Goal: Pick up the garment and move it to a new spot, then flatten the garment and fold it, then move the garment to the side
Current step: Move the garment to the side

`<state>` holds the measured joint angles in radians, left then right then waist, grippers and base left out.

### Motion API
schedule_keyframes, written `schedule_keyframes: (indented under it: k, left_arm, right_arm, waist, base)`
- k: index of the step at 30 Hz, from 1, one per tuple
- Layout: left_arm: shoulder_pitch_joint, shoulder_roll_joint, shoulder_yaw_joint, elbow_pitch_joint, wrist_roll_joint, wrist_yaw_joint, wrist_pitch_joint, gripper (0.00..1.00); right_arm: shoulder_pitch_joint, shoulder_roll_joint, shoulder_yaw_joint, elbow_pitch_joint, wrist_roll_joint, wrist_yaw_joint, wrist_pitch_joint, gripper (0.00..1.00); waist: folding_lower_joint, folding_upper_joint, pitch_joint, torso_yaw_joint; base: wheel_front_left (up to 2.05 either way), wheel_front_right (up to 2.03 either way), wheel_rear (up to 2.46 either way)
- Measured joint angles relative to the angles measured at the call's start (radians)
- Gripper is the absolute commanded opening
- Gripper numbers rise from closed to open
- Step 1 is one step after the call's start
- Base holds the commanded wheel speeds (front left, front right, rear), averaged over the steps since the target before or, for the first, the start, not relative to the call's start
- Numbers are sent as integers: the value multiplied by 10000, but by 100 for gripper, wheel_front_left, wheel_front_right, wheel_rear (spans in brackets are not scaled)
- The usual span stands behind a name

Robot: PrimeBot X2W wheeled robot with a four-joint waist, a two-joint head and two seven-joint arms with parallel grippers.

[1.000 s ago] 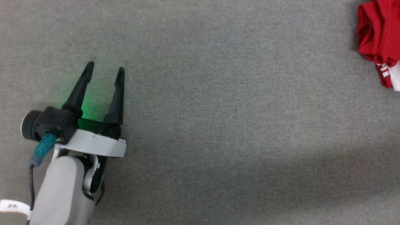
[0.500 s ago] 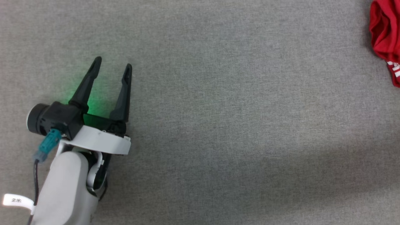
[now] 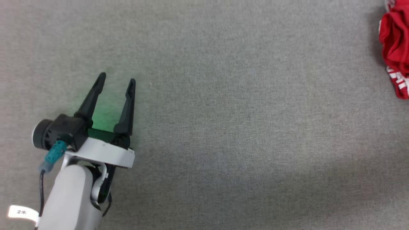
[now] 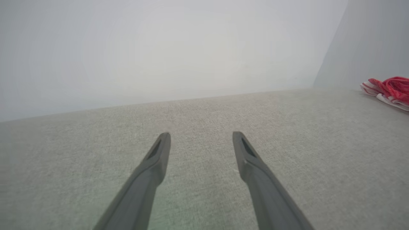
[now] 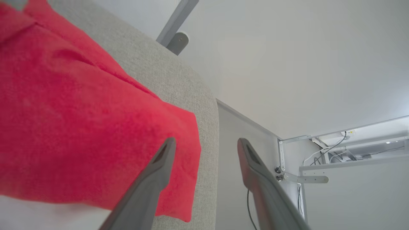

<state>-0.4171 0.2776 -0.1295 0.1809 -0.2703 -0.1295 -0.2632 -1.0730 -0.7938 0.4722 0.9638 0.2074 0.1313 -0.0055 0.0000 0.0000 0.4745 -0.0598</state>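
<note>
The garment (image 3: 395,48), red with white striped trim, lies bunched on the grey table at the far right edge of the head view. In the left wrist view the garment (image 4: 388,87) is a small heap far off to the right. My left gripper (image 3: 117,78) hovers open over the bare cloth at the lower left, its fingers (image 4: 201,134) spread with nothing between them. In the right wrist view my right gripper (image 5: 207,140) is open. The garment's red fabric (image 5: 80,127) lies close under and beside its left finger, and nothing is clamped between the two.
The grey fabric-covered table (image 3: 223,127) spreads wide between my left gripper and the garment. Its rounded edge (image 5: 207,105) runs just past the garment in the right wrist view. Beyond that are a pale wall and a metal frame with cables (image 5: 335,153).
The head picture has shifted a little, so the left gripper sits slightly lower in it. The red bundle at the right edge has changed shape, showing less fabric, with its striped trim lower down.
</note>
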Motion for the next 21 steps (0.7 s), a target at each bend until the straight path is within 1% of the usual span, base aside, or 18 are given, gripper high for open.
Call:
schedule_keyframes:
  k: [4, 8, 12, 17, 19, 21]
  left_arm:
    - [261, -94, 102, 36, -73, 0, 0, 100]
    - [631, -98, 339, 29, -100, -10, -2, 100]
    - [1069, -104, 573, 10, -98, -10, 0, 100]
    - [1674, -142, 886, -21, -98, -10, 0, 100]
    - [1916, -163, 995, -40, -98, -10, 0, 100]
    - [2168, -165, 1049, -33, -92, -10, 0, 100]
  right_arm:
    - [0, 245, -476, 125, -82, 0, -422, 100]
    - [96, 765, -918, 73, -109, 0, -874, 100]
    - [452, 1258, -1267, -217, -431, 0, -1308, 100]
    - [1349, 2105, -2111, -759, -456, 0, -1896, 100]
    - [1817, 2351, -2301, -1133, -591, 0, -2077, 100]
    - [2311, 2688, -2685, -1488, -462, 0, -2171, 100]
  waist:
    - [1, 0, -413, 81]
    - [0, 0, -906, 158]
    - [0, 0, -1453, 220]
    - [0, 0, -2188, 293]
    - [0, 0, -2485, 323]
    - [1, 0, -2775, 356]
  base:
    - [0, 0, 0]
    - [0, 0, 0]
    - [0, 0, 0]
    - [0, 0, 0]
    - [0, 0, 0]
    - [0, 0, 0]
